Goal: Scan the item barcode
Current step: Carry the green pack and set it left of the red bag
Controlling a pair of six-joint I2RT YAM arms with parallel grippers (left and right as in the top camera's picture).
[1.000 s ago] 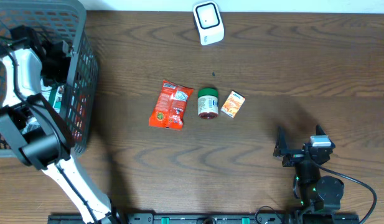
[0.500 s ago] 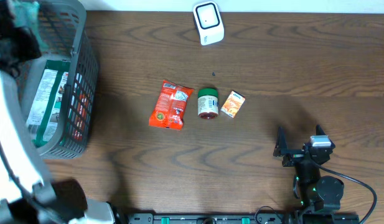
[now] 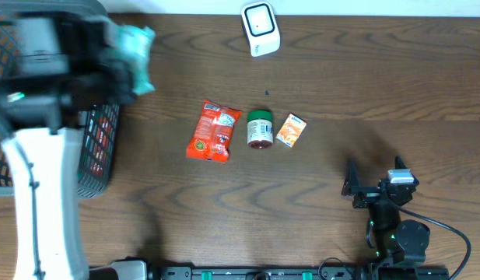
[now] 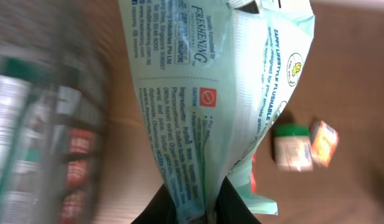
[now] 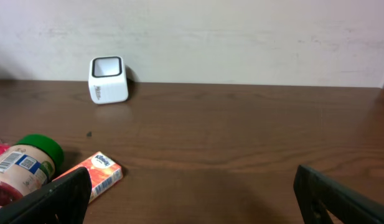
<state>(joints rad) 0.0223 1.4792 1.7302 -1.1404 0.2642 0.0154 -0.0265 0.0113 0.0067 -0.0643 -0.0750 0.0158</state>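
This is looking like a mock shop checkout. A white barcode scanner is standing on the wooden table, a grey shopping basket is sitting at one end, and packaged groceries are lying mid-table.

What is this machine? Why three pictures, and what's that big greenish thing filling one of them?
It is a robot with two arms at a table. Each arm ends in a two-fingered claw. One picture looks down from above; the other two come from cameras on the wrists. The left claw is shut on a mint-green wipes pack, so close to its camera that it fills the picture. The right claw is open and holds nothing. On the table lie a red snack pouch, a green-lidded jar, a small orange box, a white scanner and a grey basket.
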